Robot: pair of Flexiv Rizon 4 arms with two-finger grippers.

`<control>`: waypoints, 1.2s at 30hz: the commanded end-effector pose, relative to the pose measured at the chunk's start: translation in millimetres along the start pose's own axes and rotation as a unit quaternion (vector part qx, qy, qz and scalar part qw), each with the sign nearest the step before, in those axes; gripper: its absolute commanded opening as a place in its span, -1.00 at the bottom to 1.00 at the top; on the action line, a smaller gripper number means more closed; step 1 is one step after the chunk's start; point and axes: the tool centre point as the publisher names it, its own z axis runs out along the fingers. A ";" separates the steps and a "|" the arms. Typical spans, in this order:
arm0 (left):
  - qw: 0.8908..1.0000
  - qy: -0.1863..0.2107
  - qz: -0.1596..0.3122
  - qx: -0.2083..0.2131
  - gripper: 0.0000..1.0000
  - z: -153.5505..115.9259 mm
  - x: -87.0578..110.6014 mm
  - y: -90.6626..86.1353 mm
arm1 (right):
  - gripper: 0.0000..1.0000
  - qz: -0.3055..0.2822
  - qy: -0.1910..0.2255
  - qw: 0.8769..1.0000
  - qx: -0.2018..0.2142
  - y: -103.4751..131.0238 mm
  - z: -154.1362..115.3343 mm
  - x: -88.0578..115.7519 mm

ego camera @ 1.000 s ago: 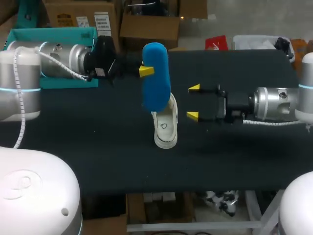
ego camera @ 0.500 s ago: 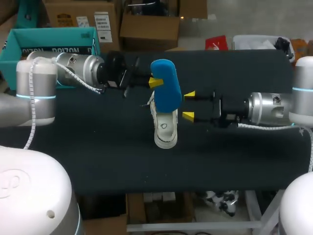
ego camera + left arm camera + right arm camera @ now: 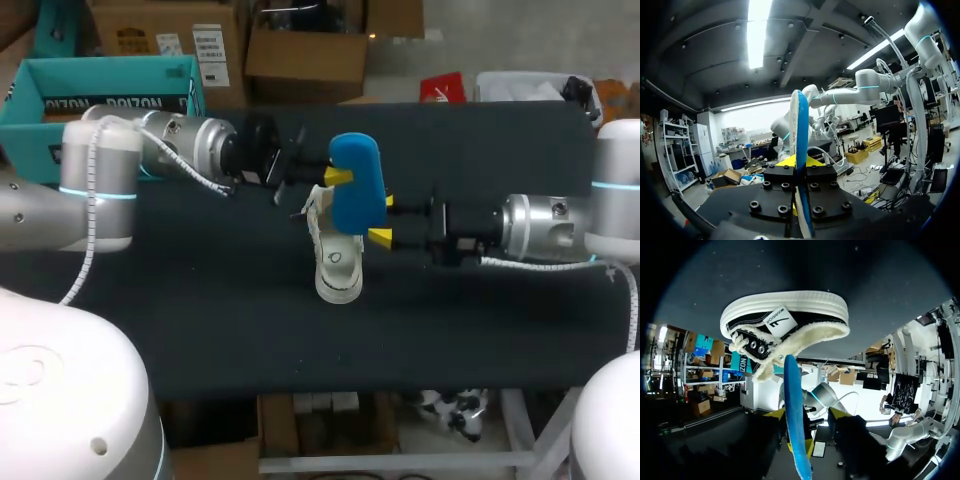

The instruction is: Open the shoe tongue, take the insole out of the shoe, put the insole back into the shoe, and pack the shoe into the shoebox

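The left claw [image 3: 340,177], clamped on the blue insole [image 3: 357,190], has carried it above the sneaker [image 3: 338,265] and between the right claw's [image 3: 383,218] spread fingers. A handover looks likely.

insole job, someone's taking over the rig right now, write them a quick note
Tools: left tool is shut on the blue insole, holding it upright over the shoe. The right tool is open, one finger on either side of the insole's lower part.
Things: shoe on the table, shoebox open at the far left.
Done: insole is out.
Left: insole back in, shoe into the shoebox.
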 end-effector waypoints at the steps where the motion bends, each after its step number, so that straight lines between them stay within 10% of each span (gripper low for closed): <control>1: 1.000 0.000 -0.003 0.010 -1.00 -0.8 -0.1 7.9 | -0.04 0.001 -0.001 1.000 0.003 0.6 -0.2 -0.3; 12: 1.000 0.003 -0.012 0.016 -1.00 -1.3 5.8 17.4 | -1.00 -0.001 -0.008 1.000 0.007 2.0 1.0 2.9; 17: 0.999 0.013 -0.027 0.016 -0.93 -3.9 10.7 15.7 | -1.00 -0.012 -0.015 1.000 0.004 2.5 0.5 3.7; 18: 0.999 0.014 -0.029 0.017 -0.17 -5.2 11.7 14.3 | -1.00 -0.015 -0.017 1.000 0.005 2.6 0.3 3.7; 19: 0.999 0.019 -0.035 0.016 1.00 -7.4 12.5 12.4 | -1.00 -0.019 -0.021 1.000 0.006 2.9 -0.6 3.6; 26: 0.994 0.073 -0.074 -0.019 1.00 -29.1 18.9 -4.9 | -1.00 -0.040 -0.036 0.998 0.020 1.3 -10.3 -1.6; 36: 0.953 0.185 -0.210 -0.115 1.00 -74.7 13.7 -21.3 | -1.00 -0.031 -0.087 0.995 0.045 4.9 -9.7 -16.9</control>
